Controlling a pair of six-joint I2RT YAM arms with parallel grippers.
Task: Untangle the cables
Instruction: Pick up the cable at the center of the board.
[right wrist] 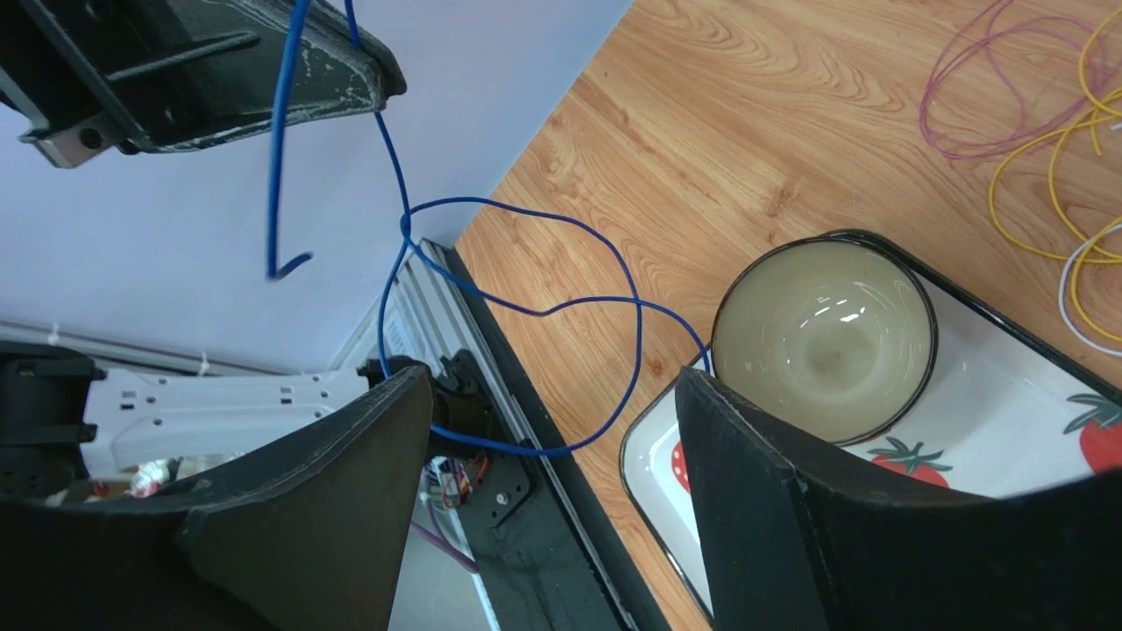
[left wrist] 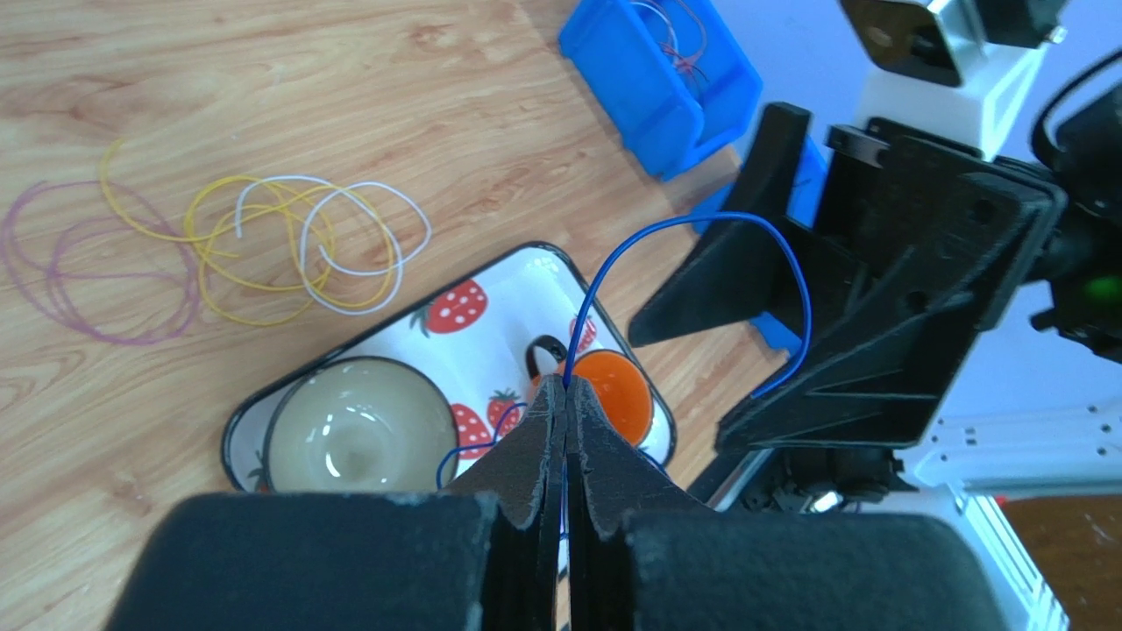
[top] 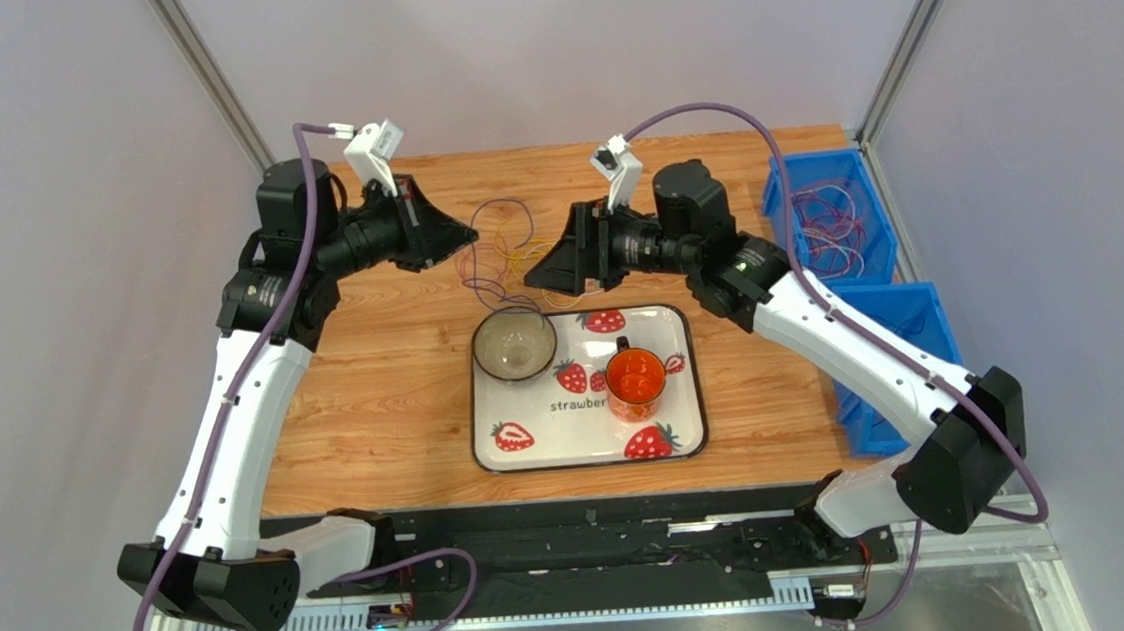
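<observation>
Left wrist: thin, loosely looped cables (left wrist: 283,250)

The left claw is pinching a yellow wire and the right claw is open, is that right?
Not quite. The left gripper pinches a blue wire, not a yellow one; the left wrist view shows it. The yellow wires lie loose on the table. The right gripper is indeed open.
</observation>
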